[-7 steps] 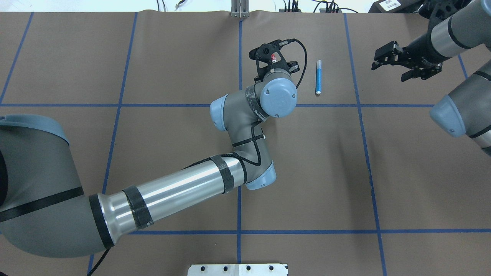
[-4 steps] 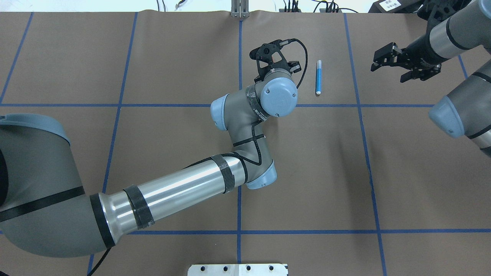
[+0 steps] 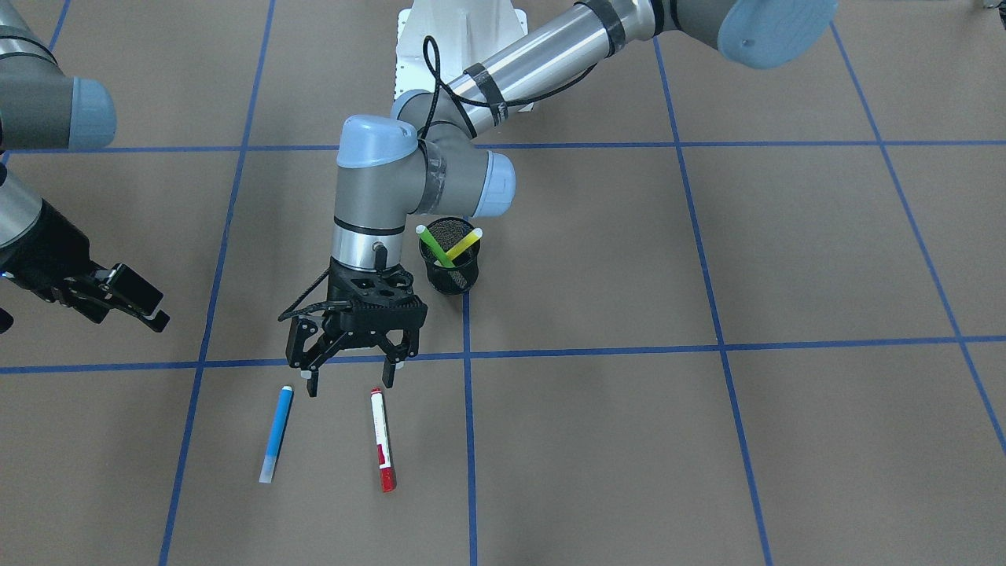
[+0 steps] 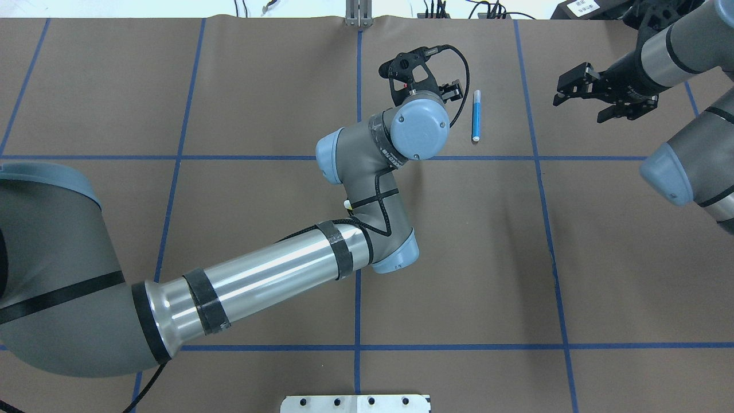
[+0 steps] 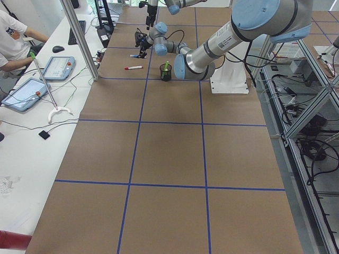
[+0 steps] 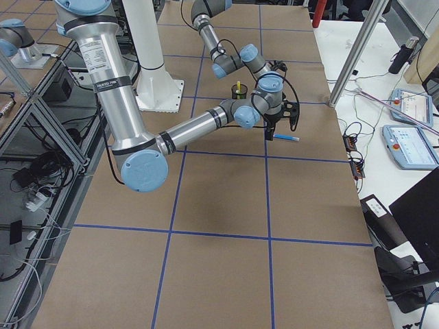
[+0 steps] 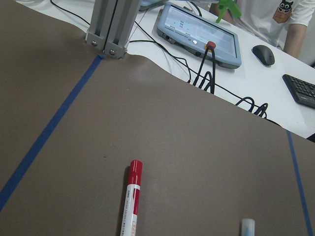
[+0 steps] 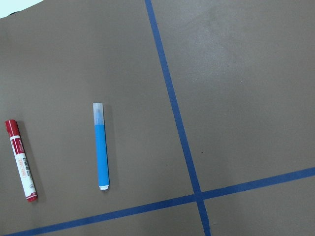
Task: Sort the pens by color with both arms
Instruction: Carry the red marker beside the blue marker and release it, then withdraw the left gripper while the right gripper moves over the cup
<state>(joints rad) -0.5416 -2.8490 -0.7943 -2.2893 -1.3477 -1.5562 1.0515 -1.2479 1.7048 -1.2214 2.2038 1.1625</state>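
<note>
Over the last second the left gripper (image 3: 350, 384) has been lifted near the slim blue marker pen (image 3: 276, 434). Its jaws are held wide and empty between that pen and the white-bodied marker with red cap and end (image 3: 382, 440), both lying flat, so the marker is judged to have just been let go. The right gripper (image 4: 565, 92) is held well apart, jaws parted, empty. From overhead the red-capped marker is hidden by the wrist (image 4: 420, 123) (so is the black wire-mesh cup (image 3: 449, 277)). The front view shows both, with the lime green pen (image 3: 432, 244) and yellow pen (image 3: 465, 240) standing inside.
</note>
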